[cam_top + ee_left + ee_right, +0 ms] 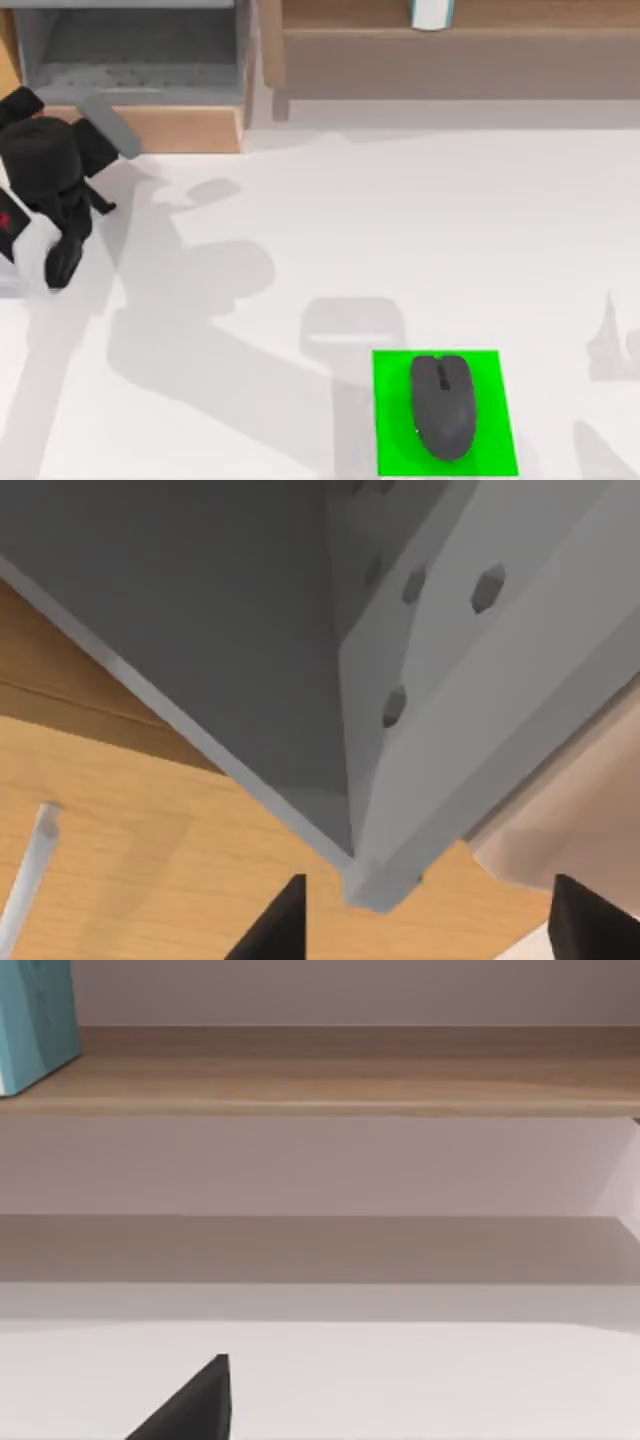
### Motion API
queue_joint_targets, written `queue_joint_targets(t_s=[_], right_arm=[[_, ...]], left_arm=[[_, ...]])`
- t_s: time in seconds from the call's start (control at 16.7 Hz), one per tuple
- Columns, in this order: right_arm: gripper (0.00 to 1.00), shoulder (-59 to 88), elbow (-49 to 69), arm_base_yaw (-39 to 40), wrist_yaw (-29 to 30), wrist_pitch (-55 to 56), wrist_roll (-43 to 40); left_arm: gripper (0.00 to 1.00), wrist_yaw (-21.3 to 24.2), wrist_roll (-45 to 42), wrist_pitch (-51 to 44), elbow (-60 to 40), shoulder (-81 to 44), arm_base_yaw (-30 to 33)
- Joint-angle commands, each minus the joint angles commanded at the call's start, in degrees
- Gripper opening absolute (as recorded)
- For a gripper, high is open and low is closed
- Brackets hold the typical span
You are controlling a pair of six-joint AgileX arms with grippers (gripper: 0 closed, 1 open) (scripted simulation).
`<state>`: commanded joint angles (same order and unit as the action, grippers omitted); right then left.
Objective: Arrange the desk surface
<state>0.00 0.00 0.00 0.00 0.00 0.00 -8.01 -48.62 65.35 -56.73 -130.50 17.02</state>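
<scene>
Seems nearly done: mouse (442, 405) lying on green pad (392, 452), low on white table (400, 230). Likely left: shutting open drawer (140, 60). Left gripper (435, 935) at its corner, jaws wide, empty. Right arm (195, 1405) idle, facing shelf (320, 1070).

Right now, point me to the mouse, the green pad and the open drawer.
mouse (441, 405): top view, middle of its dark grey back.
green pad (392, 440): top view, bare strip left of the mouse.
open drawer (140, 55): top view, its grey inside floor, at the table's back left.
</scene>
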Motion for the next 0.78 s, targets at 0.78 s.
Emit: queue_joint_targets(t_s=[0.78], right_arm=[[1.0, 0.0, 0.0, 0.0, 0.0, 0.0, 0.0]], left_arm=[[1.0, -21.78, 29.39, -3.3, -15.12, 1.14, 20.26]])
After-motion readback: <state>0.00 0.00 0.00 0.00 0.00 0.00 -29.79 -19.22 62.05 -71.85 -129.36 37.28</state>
